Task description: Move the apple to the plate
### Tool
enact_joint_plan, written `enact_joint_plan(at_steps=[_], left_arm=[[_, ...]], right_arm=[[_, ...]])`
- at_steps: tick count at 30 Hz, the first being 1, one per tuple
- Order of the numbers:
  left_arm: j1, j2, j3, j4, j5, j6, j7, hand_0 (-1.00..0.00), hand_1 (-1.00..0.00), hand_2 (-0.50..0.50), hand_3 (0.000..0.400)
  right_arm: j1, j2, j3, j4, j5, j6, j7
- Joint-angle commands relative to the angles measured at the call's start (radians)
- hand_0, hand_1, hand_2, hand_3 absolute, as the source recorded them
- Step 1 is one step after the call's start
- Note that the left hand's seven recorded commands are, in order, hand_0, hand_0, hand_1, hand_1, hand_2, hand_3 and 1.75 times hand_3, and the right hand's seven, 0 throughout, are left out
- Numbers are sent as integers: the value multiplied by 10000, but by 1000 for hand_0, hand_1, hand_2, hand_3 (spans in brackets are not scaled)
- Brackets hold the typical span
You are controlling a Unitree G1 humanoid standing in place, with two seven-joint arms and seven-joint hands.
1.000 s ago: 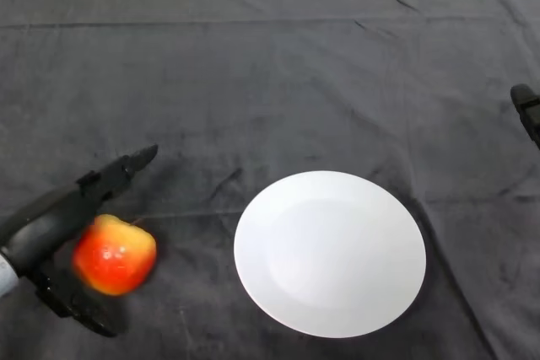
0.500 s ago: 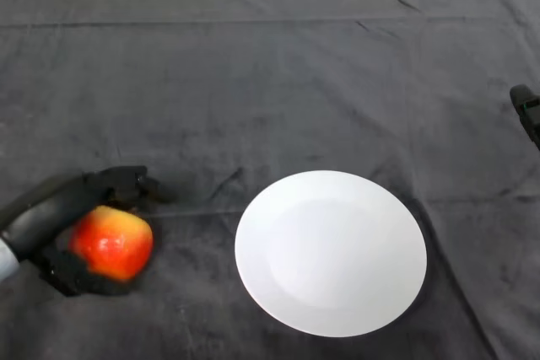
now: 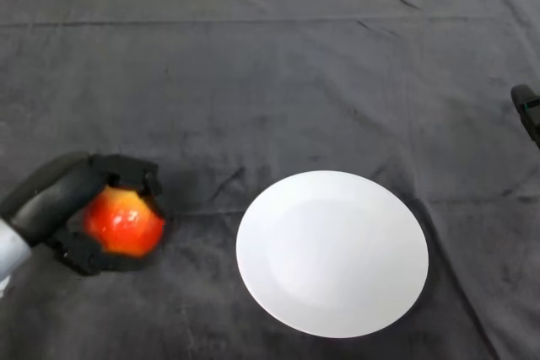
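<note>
A red and yellow apple is at the lower left of the dark cloth. My left hand is curled round it: fingers wrap over its top and far side, the thumb is under its near side. A white round plate lies empty on the cloth to the right of the apple, a short gap away. Whether the apple rests on the cloth or is just off it, I cannot tell.
The table is under a wrinkled dark cloth; its far edge runs along the top of the view. A small black object pokes in at the right edge.
The fingers were straight over the apple a second ago; they have curled down and closed round it. The apple has shifted slightly up and away from me.
</note>
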Motion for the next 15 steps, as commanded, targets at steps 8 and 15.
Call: enact_joint_plan(at_steps=[8,15], left_arm=[[-1267,-830,-1183,-693,704,-280,395,-1000,-1000,0,400],[-1848,-1336,-2044,123,867,-861,389,-1000,-1000,0,400]], right_arm=[[-43,-129,-233,-327,-43,41,97],[-46,-130,-240,-325,-52,42,98]])
